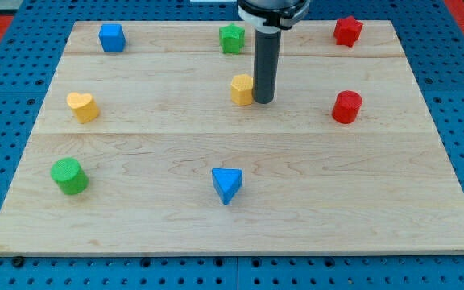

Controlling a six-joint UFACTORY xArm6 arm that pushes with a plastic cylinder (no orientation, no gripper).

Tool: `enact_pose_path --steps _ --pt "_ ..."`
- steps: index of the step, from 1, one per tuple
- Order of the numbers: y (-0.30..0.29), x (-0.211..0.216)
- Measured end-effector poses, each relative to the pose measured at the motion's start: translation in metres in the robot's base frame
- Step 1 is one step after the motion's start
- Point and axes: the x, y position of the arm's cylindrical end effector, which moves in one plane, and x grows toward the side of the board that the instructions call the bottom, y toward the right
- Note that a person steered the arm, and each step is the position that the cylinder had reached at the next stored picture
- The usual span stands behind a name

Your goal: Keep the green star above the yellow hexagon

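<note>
On a wooden board [135, 153], the rod's tip [263, 101], having no claw and gripping nothing, rested against the yellow hexagon's [242, 89] right side, the green star [232, 38] sitting directly above it, apparently already as required.

A single camera looks from beyond the counter's [232, 234] near edge, raised and tilted downward, far enough to take in the whole wooden board with blue pegboard [6, 72] around it, the arm entering from the view's top centre.
</note>
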Motion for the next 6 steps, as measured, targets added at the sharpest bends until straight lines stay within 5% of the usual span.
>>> enact_pose_path --steps 2,3,6 --pt "-0.009 -0.143" --pt "-0.023 -0.177" --pt "-0.067 -0.125"
